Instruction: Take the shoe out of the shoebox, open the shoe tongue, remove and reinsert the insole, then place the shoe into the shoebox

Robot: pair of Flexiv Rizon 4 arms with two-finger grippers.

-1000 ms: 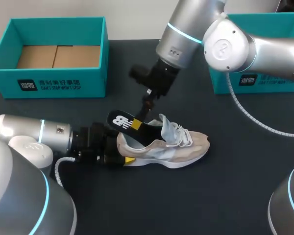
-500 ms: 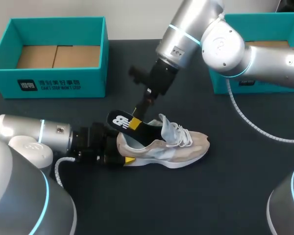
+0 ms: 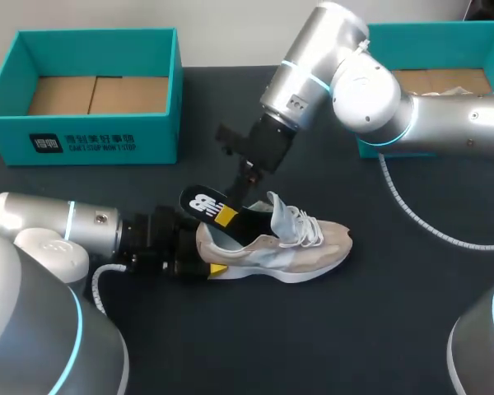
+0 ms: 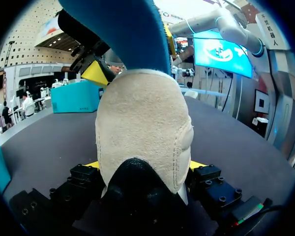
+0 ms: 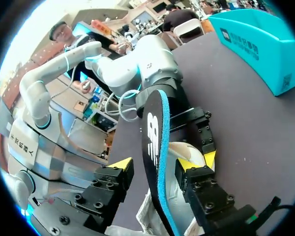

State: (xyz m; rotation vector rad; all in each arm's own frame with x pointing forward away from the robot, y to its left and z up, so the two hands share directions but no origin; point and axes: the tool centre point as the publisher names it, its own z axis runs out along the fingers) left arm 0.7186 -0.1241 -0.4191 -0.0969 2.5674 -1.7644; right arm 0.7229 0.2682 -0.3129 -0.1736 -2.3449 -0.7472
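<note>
suede shoe, heel clamped by left end effector, right end effector open astride thin black insole

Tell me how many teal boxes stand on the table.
2. The left box stands at the table's far left; the right box at the far right, partly behind my right arm.

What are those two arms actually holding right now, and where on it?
Left end effector clamps the beige suede sneaker by its heel. The black insole is at the right end effector; whether it is gripped is unclear.
</note>
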